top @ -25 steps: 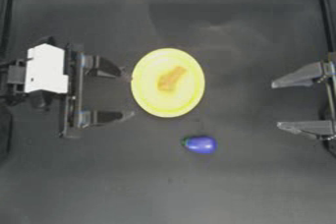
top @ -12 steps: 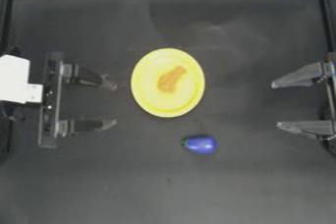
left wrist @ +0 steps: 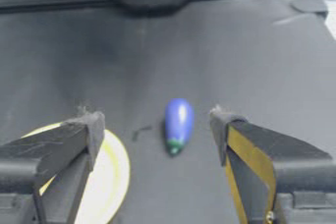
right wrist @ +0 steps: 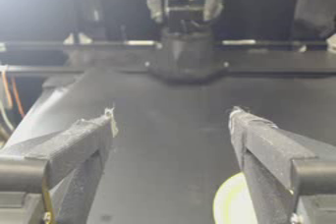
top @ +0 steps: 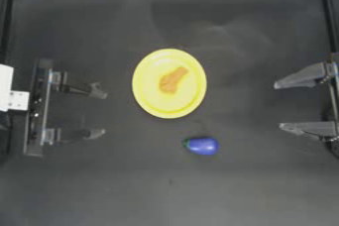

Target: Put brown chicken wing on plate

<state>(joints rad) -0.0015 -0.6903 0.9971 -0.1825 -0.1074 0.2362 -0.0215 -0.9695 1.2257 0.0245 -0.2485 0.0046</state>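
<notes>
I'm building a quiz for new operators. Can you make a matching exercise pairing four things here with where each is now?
1. small lumpy orange-brown chicken wing
2. round yellow plate
3. blue eggplant-shaped toy
4. left gripper

a. on the bare table beside the plate
b. open at the table's left side
c. lying on the plate
d. mid-table

Pairs: 1-c, 2-d, 3-a, 4-b

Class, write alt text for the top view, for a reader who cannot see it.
A brown chicken wing lies on a yellow plate in the middle of a dark table, with a blue eggplant toy beside the plate. The left claw and right claw sit open at opposite edges, both apart from the plate.
</notes>
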